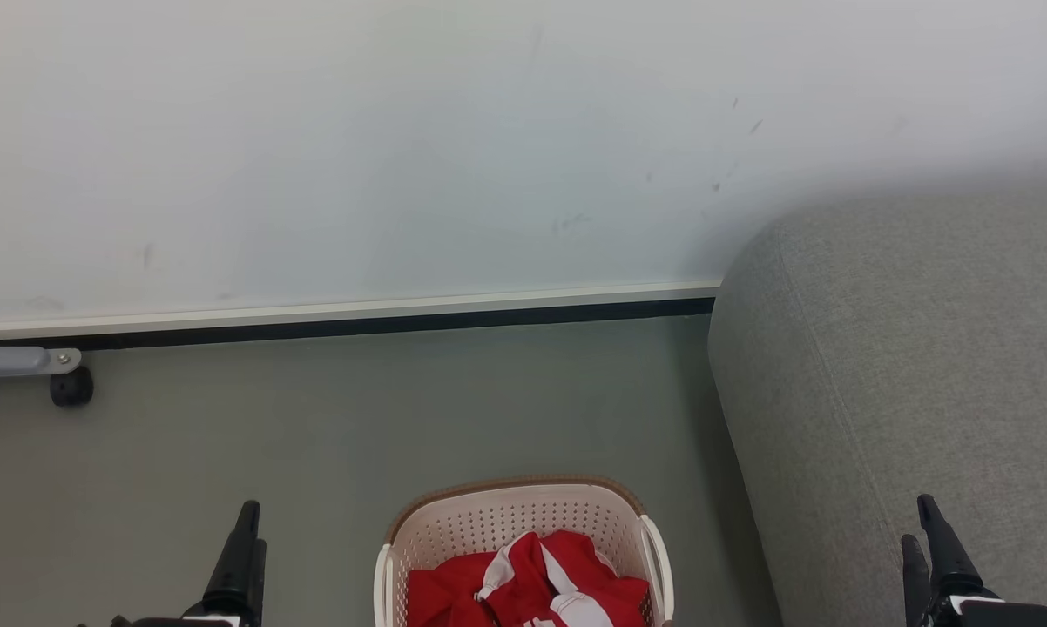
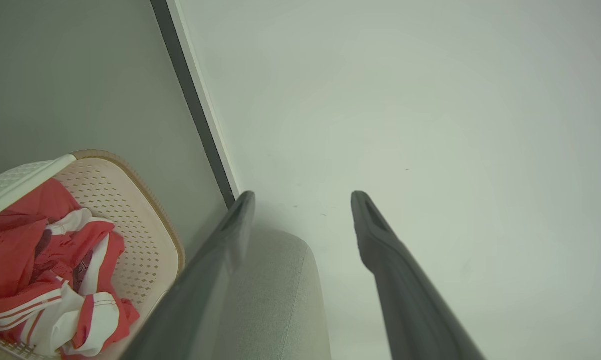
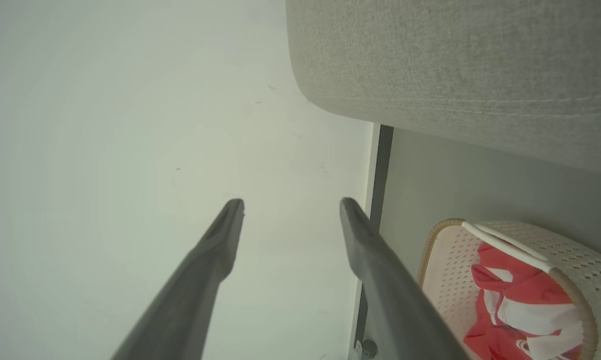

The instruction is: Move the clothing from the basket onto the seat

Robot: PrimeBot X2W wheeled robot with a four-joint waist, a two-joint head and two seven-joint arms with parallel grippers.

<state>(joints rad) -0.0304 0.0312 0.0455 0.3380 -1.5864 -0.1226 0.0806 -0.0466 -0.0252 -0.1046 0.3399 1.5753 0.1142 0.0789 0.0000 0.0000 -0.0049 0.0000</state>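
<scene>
No writing here can be read: in the left wrist view a dark patch shows among the folds of the clothing (image 1: pixel 523 583), but it is too small and crumpled to make out as letters. The clothing is red with white stripe trim and lies bunched inside the basket (image 1: pixel 515 484), a cream plastic one with perforated walls and a brown rim, at the bottom centre of the head view on the grey floor (image 1: pixel 314 418). My left gripper (image 1: pixel 253 527) rises from the lower left of that view, well to the left of the basket. Its two dark fingers stand spread apart with nothing between them, and they touch neither basket nor fabric. My right gripper (image 1: pixel 917 521) sits at the lower right, its fingers likewise parted and empty, in front of the grey sofa (image 1: pixel 907 366), which takes up the right side of the frame. The basket lies between my two grippers, apart from both and closer to the bottom edge than their tips. In the left wrist view the basket and clothing are at the lower left, beside my left finger. In the right wrist view they are at the lower right, below the sofa's stitched edge. A pale wall (image 1: pixel 401 131) with a dark baseboard (image 1: pixel 341 326) crosses the upper half of the head view, and a small black wheel (image 1: pixel 70 387) sits at the left edge.
</scene>
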